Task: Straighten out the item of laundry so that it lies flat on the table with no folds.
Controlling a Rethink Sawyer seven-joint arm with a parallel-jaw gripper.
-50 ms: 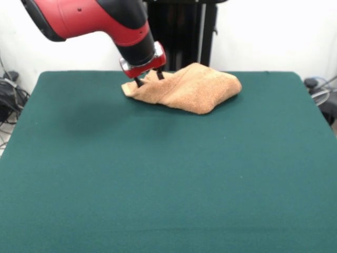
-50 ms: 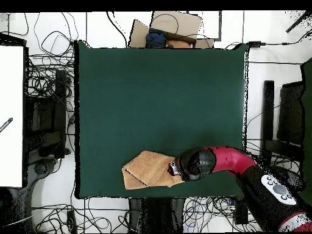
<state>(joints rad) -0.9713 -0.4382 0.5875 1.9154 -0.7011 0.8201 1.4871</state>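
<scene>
Bare table [image 1: 158,184] fills the front; the towel [image 1: 189,88] lies folded near the far edge. Gripper [image 1: 148,79], jaws fully open, straddles a corner: grasping step; next, pinch and pull outward.

A: What can't you make out?

B: The arm [image 1: 95,21] is cut off by the front view's top edge. In the overhead view its wrist covers the towel's [image 2: 146,169] corner, and the gripper [image 1: 148,78] is hidden beneath it.

A: Do the fingers pinch cloth?

B: The two dark tips meet the towel's [image 1: 184,87] edge, but they are open and do not grip it. The folds hide the towel's underside, and no labels can be made out.
</scene>
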